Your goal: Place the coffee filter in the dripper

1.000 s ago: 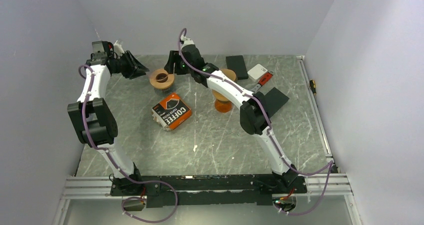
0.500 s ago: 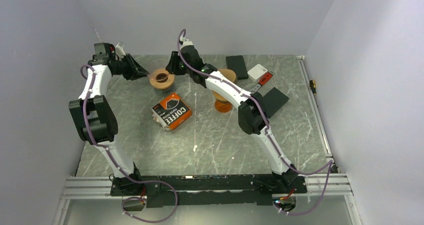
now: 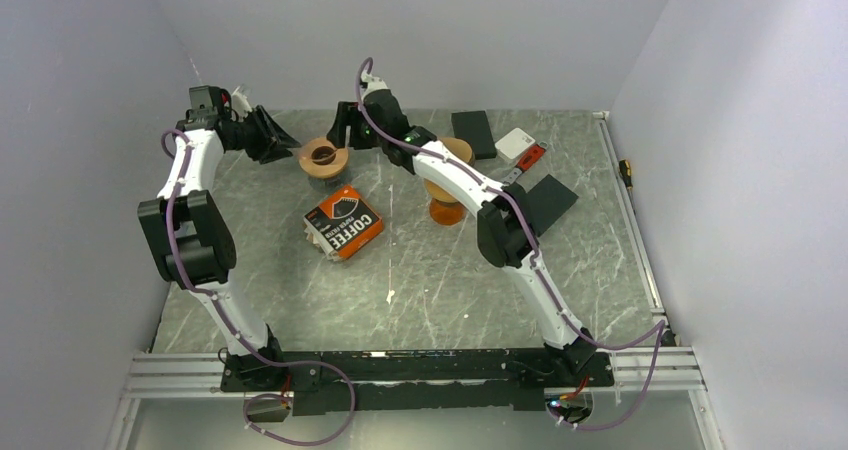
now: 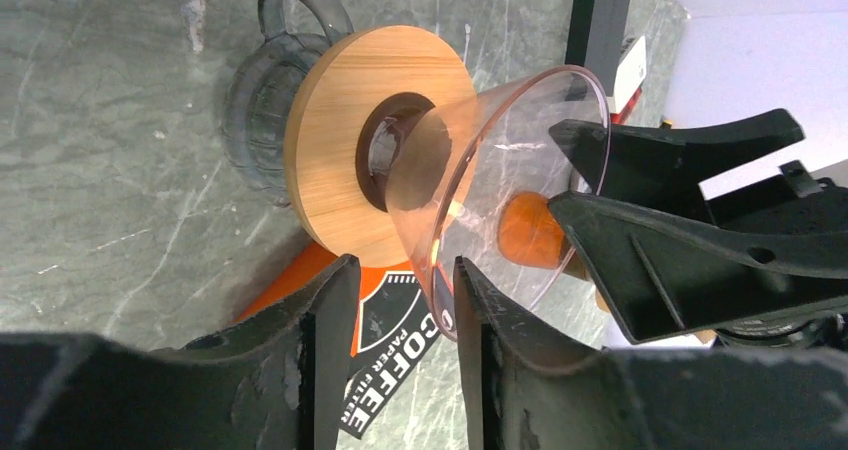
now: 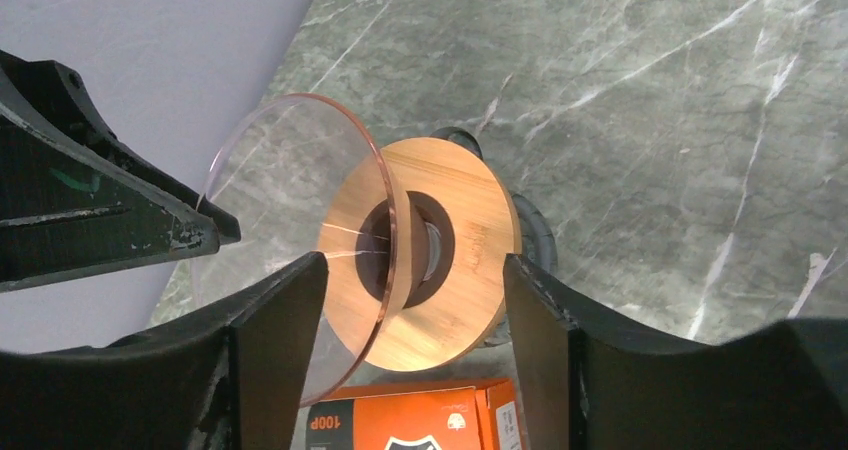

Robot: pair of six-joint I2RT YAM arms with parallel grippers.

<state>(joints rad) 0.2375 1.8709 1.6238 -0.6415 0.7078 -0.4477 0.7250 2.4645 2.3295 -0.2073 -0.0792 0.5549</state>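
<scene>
The dripper (image 3: 323, 156), a clear pinkish glass cone on a wooden collar, stands on a dark server at the far middle-left of the table. My left gripper (image 3: 288, 144) is at its left side and my right gripper (image 3: 347, 130) at its back right. In the left wrist view the left gripper (image 4: 398, 310) is open, with the cone's rim (image 4: 440, 315) close to the right finger. My right gripper (image 5: 410, 310) is open wide, and the dripper (image 5: 450, 240) lies beyond its tips. The orange coffee filter box (image 3: 343, 222) lies in front. No loose coffee filter shows.
An orange vessel with a wooden top (image 3: 445, 198) stands under the right arm. A black box (image 3: 473, 133), a white and red device (image 3: 521, 147) and a flat black slab (image 3: 548, 202) lie at the back right. The walls are close behind both grippers.
Both arms have shifted only slightly beside the dripper. The dripper and the filter box have not moved.
</scene>
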